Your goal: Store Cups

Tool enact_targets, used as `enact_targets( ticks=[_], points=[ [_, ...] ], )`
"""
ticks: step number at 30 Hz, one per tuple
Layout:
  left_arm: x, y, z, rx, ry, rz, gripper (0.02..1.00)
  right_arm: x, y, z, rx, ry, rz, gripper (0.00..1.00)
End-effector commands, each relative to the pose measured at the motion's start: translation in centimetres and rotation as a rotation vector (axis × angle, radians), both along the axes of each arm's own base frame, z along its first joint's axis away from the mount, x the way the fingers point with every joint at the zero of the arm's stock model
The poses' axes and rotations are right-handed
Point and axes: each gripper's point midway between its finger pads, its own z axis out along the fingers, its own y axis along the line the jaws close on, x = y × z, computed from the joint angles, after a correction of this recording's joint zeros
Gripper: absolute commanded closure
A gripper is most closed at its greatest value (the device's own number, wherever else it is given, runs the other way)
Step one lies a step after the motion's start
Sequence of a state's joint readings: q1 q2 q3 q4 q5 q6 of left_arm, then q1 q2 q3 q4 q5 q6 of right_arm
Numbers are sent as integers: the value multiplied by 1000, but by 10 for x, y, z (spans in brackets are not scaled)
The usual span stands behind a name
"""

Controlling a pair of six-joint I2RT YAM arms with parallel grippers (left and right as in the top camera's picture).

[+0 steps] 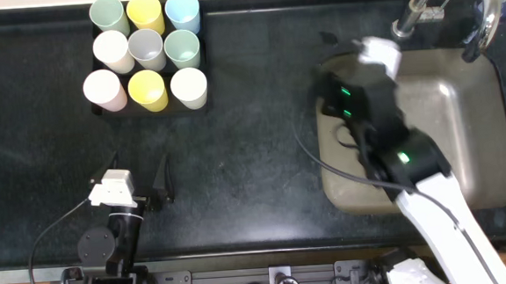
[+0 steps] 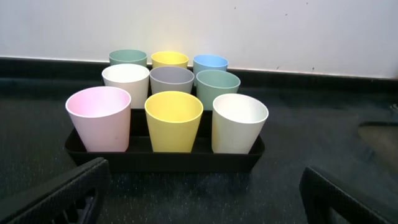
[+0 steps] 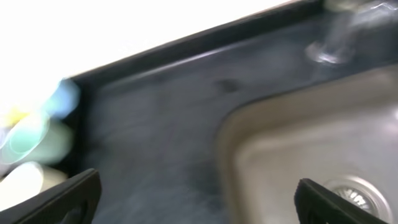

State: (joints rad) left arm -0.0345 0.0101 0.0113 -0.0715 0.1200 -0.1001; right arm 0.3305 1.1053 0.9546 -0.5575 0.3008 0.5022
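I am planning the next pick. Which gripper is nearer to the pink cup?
Left. The left gripper faces the pink cup from in front of the tray; the right gripper is over at the sink.

no readable text, labels, numbers or signs on anything

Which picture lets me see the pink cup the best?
The left wrist view. The pink cup stands at a near corner of the tray, side and rim both clear. The top view looks down into it. In the right wrist view the cups are blurred, so pink cannot be picked out.
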Motion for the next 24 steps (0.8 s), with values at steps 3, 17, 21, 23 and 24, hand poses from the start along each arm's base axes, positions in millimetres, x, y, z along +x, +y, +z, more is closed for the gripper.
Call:
enact_targets(
  ticks=[3, 17, 21, 23, 24],
  points=[
    [0, 1, 0, 14, -5, 3, 20, -40, -67, -39, -23, -52, -205, 5],
    [0, 1, 0, 14, -4, 3, 18, -108, -101, -141, -100, 11, -290, 3],
    [0, 1, 0, 14, -4, 3, 18, -114, -97, -151, -127, 69, -242, 5],
    [0, 1, 0, 14, -5, 3, 18, -119, -98, -157, -132, 98, -239, 5],
    [0, 1, 0, 14, -4, 3, 18, -121, -97, -158, -132, 108, -237, 5]
  ],
)
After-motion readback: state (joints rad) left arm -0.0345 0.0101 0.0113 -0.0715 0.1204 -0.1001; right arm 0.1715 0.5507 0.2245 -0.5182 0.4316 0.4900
